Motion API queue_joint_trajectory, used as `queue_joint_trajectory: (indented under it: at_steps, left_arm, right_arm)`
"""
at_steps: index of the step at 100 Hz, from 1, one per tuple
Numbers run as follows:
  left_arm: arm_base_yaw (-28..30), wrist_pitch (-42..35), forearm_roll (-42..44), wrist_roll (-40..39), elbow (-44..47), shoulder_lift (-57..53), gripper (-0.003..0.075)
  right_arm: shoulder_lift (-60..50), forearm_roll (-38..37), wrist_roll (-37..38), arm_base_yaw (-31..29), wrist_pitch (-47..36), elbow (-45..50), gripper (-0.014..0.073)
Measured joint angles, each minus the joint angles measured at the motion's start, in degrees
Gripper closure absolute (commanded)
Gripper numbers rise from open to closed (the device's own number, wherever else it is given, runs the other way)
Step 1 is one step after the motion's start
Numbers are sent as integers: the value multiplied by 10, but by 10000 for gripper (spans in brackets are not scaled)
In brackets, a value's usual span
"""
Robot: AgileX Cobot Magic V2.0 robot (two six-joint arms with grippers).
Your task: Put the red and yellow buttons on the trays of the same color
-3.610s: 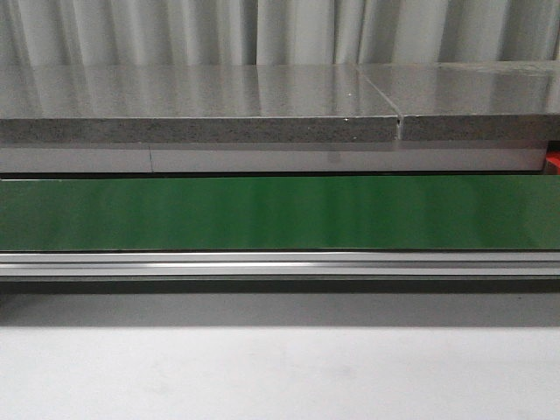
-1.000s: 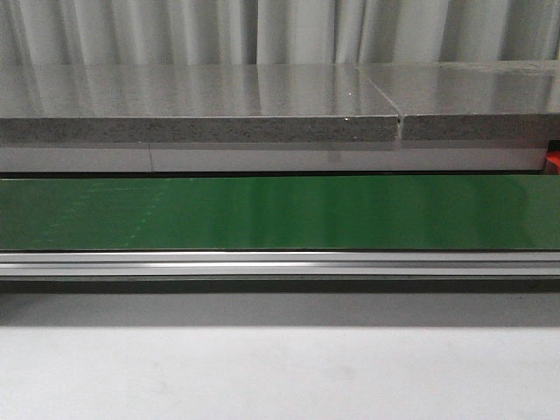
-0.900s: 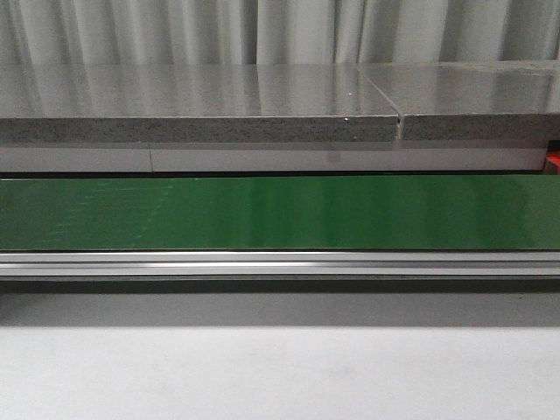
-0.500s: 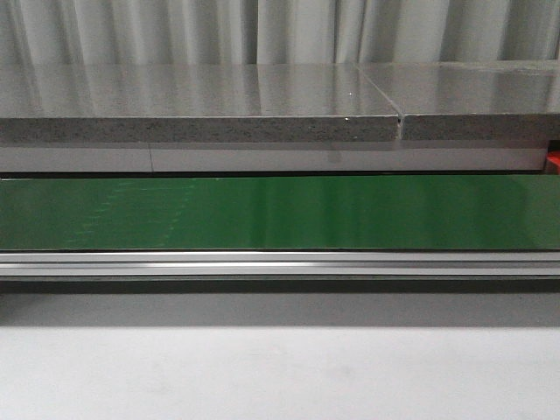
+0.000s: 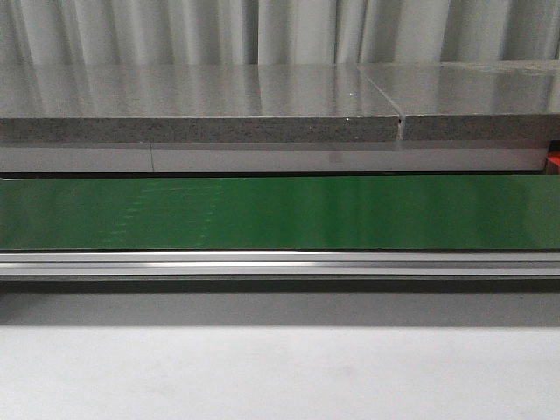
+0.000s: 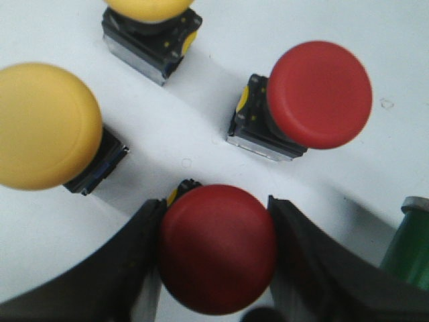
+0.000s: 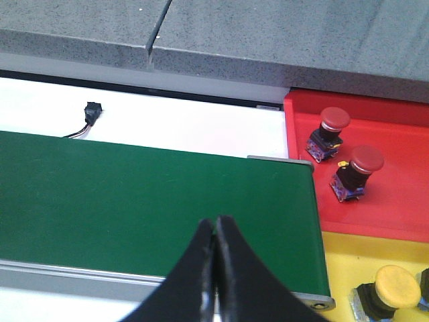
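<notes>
The left gripper [image 6: 216, 268] has its black jaws standing on both sides of a red mushroom-head push button [image 6: 216, 248] on the white table [image 6: 415, 60], seemingly closed on it: the pick-up step. Next I judge it must lift and set the button on the green conveyor belt [image 7: 134, 208]. The right gripper [image 7: 214, 268], pinched together and empty, hovers over the belt's end beside the red plastic tray [image 7: 395, 194]

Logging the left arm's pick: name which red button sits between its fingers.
The lower red button, flanked by both fingers; the other red button stands clear beyond them.
</notes>
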Motion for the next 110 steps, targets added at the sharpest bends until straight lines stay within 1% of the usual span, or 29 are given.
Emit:
queue_joint_trajectory:
  at_steps: [3,18,35,53,69,79,95,110]
  left_arm:
    - [0,0,0,1,-2,0,741]
    - [0,9,0,5,-3,-29,739]
    - [-9,30,1,5,-3,-107,739]
    - [-45,88,1,24,-3,-185,739]
    - [-77,120,1,41,6,-211,739]
    - [-91,116,1,46,31,-213,739]
    - [-111,82,1,59,73,-213,739]
    - [-126,71,1,64,84,-213,739]
  right_arm:
    - [0,0,0,0,0,0,662]
    - [0,0,0,0,0,0,662]
    - [0,0,0,0,0,0,662]
    - [0,0,0,0,0,0,662]
    - [0,0,0,0,0,0,662]
    - [0,0,0,0,0,0,662]
    - [0,0,0,0,0,0,662]
    - [0,0,0,0,0,0,662]
